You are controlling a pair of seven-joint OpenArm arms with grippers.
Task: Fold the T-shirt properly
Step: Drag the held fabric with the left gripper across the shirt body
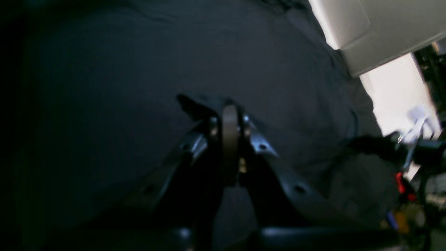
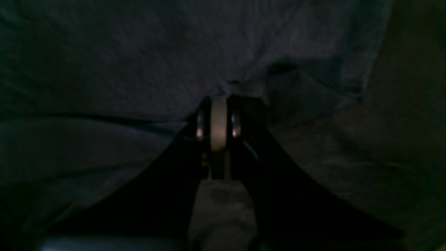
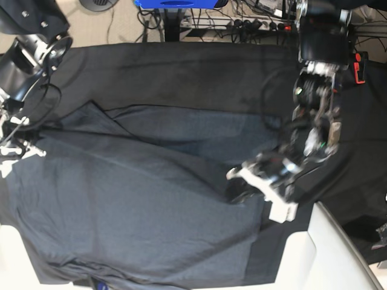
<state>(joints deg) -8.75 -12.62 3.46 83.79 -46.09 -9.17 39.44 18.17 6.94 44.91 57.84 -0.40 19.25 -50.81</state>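
The dark slate-grey T-shirt (image 3: 133,205) lies spread over the black tablecloth (image 3: 181,72), with a fold line running across its upper part. My left gripper (image 3: 239,181) hangs over the shirt's right edge. In the left wrist view its jaws (image 1: 230,111) are shut, with a dark flap of cloth at the tips. My right gripper (image 3: 33,150) is at the shirt's far left edge. In the right wrist view it (image 2: 219,101) is shut, and the shirt fabric (image 2: 139,52) puckers and gathers right at its tips.
A white padded block (image 3: 326,260) sits at the front right corner, also seen as a pale shape (image 1: 376,31) in the left wrist view. Cables and a power strip (image 3: 242,24) lie behind the table. A blue object (image 3: 175,3) is at the back edge.
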